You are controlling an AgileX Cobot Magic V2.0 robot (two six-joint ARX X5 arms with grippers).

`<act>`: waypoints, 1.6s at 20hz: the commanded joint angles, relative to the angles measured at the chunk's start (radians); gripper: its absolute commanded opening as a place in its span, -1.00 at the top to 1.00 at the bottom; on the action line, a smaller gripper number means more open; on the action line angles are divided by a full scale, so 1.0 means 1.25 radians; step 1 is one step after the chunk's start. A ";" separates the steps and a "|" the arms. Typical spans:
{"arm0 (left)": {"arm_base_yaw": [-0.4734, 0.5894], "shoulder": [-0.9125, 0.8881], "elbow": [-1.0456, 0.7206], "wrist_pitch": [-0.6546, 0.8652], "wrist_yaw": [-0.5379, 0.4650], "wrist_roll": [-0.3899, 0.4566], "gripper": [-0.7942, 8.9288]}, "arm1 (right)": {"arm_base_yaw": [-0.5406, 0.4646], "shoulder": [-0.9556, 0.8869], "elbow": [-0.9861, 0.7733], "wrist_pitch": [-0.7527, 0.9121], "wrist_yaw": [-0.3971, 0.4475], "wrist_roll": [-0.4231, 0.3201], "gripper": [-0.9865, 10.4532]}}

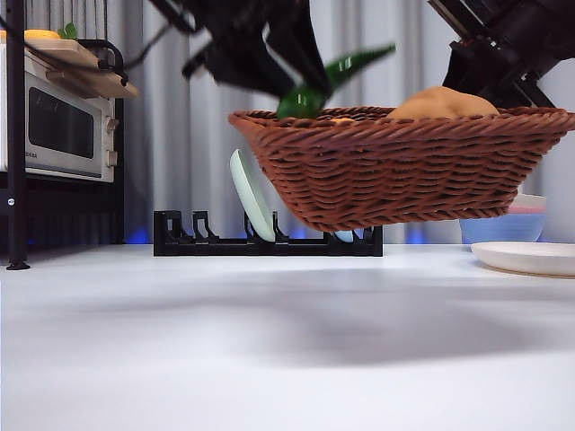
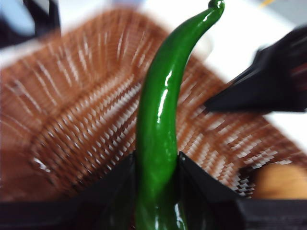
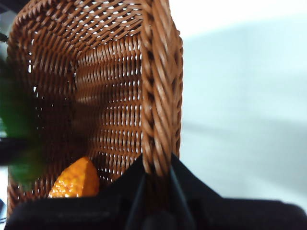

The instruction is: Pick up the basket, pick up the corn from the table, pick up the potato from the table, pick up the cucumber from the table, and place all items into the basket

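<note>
The brown wicker basket (image 1: 395,171) hangs above the white table (image 1: 269,341). My right gripper (image 3: 156,163) is shut on its braided rim (image 3: 158,86), at the basket's back side in the front view (image 1: 530,94). My left gripper (image 2: 156,160) is shut on the thick end of the green cucumber (image 2: 158,124) and holds it over the basket's left part (image 1: 337,76). The tan potato (image 1: 440,103) shows above the rim. The orange corn (image 3: 74,179) lies inside the basket. The cucumber is a green blur in the right wrist view (image 3: 19,124).
A black dish rack (image 1: 180,242) with a pale green plate (image 1: 250,193) stands behind the basket. A microwave (image 1: 58,126) on a black shelf is at the far left. A blue bowl (image 1: 508,224) and a white plate (image 1: 530,258) are at the right.
</note>
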 commanded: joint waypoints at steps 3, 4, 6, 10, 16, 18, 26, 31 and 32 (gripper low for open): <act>0.001 0.005 -0.006 -0.009 -0.023 -0.008 0.37 | 0.006 0.003 0.003 0.010 -0.009 0.020 0.85; 0.001 0.005 -0.006 -0.019 -0.023 -0.008 -0.07 | 0.006 0.003 0.003 0.010 -0.009 0.020 0.85; 0.001 0.005 -0.005 -0.031 -0.031 -0.008 -0.33 | 0.006 0.003 0.002 0.011 -0.009 0.030 0.85; 0.001 -0.031 0.016 -0.038 -0.052 -0.006 -0.33 | 0.010 0.036 0.002 0.041 -0.007 0.072 0.85; 0.001 -0.136 0.122 -0.130 -0.167 0.064 -0.33 | 0.027 0.142 0.002 0.146 -0.003 0.181 0.85; 0.001 -0.168 0.149 -0.152 -0.187 0.078 -0.33 | 0.044 0.182 0.002 0.168 0.044 0.196 0.85; 0.001 -0.245 0.159 -0.183 -0.202 0.100 -0.33 | 0.073 0.294 0.002 0.174 0.138 0.193 0.75; 0.001 -0.245 0.159 -0.246 -0.244 0.127 -0.32 | 0.063 0.281 0.003 0.173 0.140 0.177 -0.12; 0.002 -0.245 0.159 -0.255 -0.258 0.135 -0.32 | 0.060 0.267 0.003 0.172 0.139 0.165 -0.11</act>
